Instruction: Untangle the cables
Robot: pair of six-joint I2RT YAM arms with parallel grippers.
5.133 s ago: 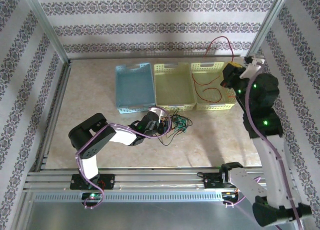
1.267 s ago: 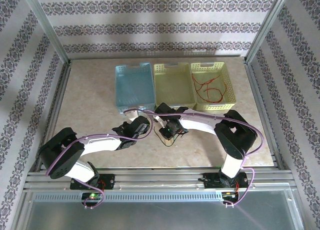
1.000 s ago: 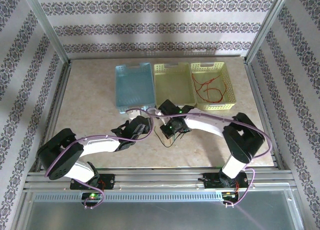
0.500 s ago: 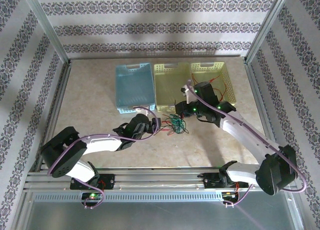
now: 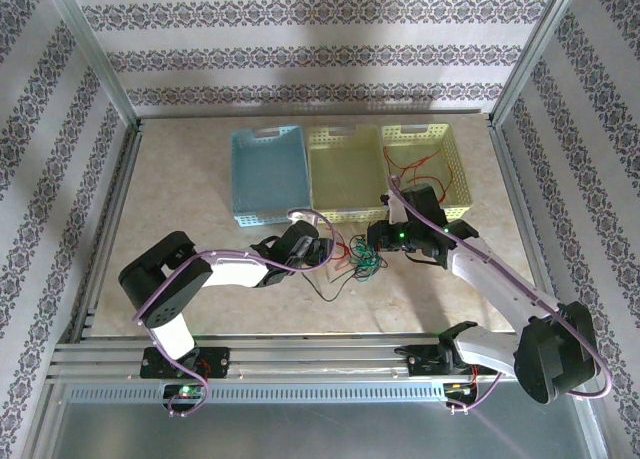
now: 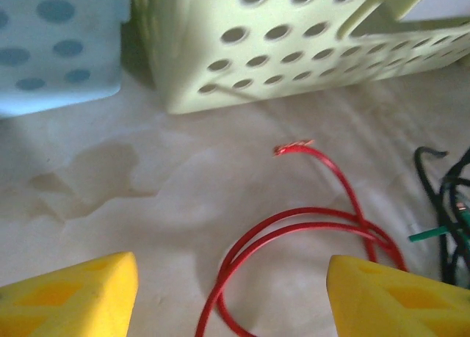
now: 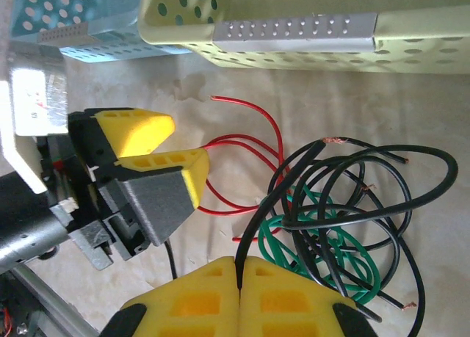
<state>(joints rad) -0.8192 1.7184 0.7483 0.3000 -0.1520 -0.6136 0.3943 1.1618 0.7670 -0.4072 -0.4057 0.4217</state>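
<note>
Since half a second ago, the right pincer (image 7: 240,272) has dropped from the near wall of the basket (image 5: 345,214) to above the table (image 6: 147,205), where it is clamped on the black cable (image 7: 411,161). The left pincer (image 6: 231,293) stands apart, astride the red cable (image 6: 323,218). Pulling the black strand could drag the interlaced green cable (image 7: 345,260) along and tighten the knot

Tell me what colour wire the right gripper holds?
It's a black wire; the right wrist view shows it best.

red cable (image 6: 308,212): loose loop | black cable (image 7: 283,196): coiled over green cable (image 7: 360,263), tangled together
</note>
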